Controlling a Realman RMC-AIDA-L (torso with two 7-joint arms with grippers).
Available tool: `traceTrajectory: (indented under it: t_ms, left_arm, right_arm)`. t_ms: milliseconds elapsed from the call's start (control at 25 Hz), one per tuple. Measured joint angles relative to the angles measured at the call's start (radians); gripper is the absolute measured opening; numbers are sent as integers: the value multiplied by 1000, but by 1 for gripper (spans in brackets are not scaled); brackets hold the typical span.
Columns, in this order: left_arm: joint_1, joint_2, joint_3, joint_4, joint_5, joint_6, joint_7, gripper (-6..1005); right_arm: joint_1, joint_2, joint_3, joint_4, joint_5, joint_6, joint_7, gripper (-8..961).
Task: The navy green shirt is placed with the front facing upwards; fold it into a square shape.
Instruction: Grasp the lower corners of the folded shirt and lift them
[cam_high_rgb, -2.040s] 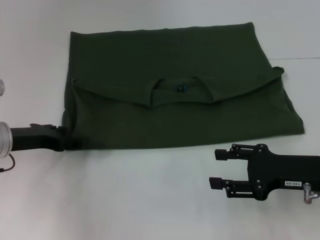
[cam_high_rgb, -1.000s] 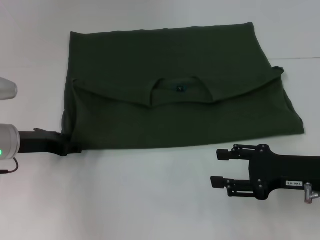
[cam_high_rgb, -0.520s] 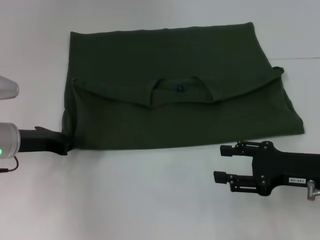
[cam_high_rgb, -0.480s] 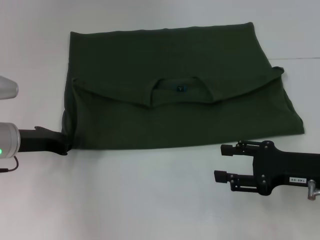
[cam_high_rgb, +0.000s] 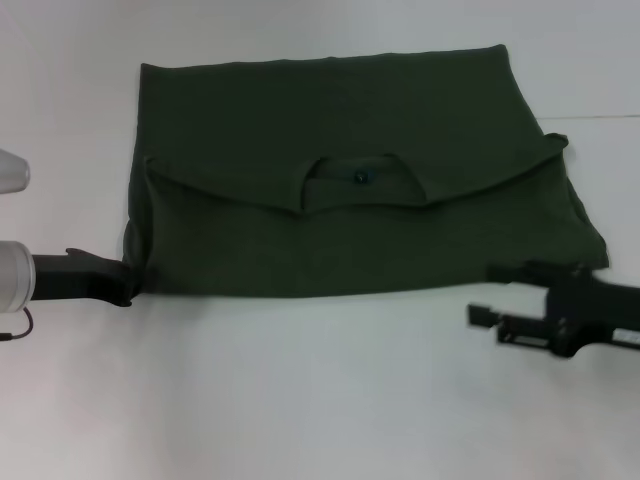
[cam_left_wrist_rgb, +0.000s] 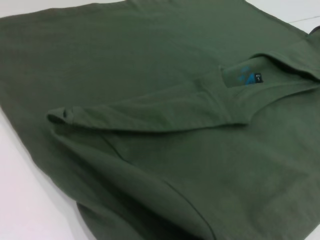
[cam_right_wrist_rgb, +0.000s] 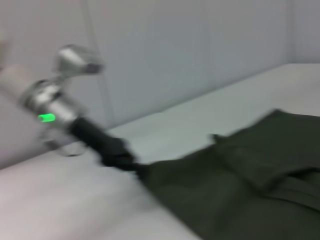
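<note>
A white, matte worktop (cam_high_rgb: 300, 400) fills the space in front of the robot, and the navy green shirt (cam_high_rgb: 350, 180) lies flat across its far half as a wide band, plain back showing, with the collar (cam_high_rgb: 355, 180) folded down over the middle so that a small blue label (cam_left_wrist_rgb: 245, 76) peeks out of the neck opening. One sleeve edge (cam_left_wrist_rgb: 65, 116) forms a soft ridge across the cloth in the left wrist view. The left gripper (cam_high_rgb: 128, 282) sits low on the worktop at the shirt's near left corner, its tip against the hem; whether its fingers are clenched on the cloth or merely touching it I cannot tell. The right gripper (cam_high_rgb: 500, 295) hangs just off the shirt's near right corner, above bare worktop, fingers spread apart and holding nothing, its outline smeared. In the right wrist view a pale grey panelled wall (cam_right_wrist_rgb: 175, 50) rises behind the worktop, and the left arm shows a small green light (cam_right_wrist_rgb: 46, 118) on its silver wrist.
</note>
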Motion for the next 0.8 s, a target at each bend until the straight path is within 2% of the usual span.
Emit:
traceTrajectory:
  t_ms: [200,400,560,800]
  left_arm:
    - [1,0,0,6,-2,4,0,4]
    - [2,0,-1,12,-22,13,5,4]
    - [5,0,-2,28,-53,50,24,4]
    - [12,-4,-2,49,-83,77,34,4]
  right_arm:
    - [-27,-10,107,0,0,121,63,740]
    - [-41,-5,191,0,0,255,128,740]
    - [-43,5,207,3,0,384,173,740]
    - [-35,12,198,19,-1,466,179,741]
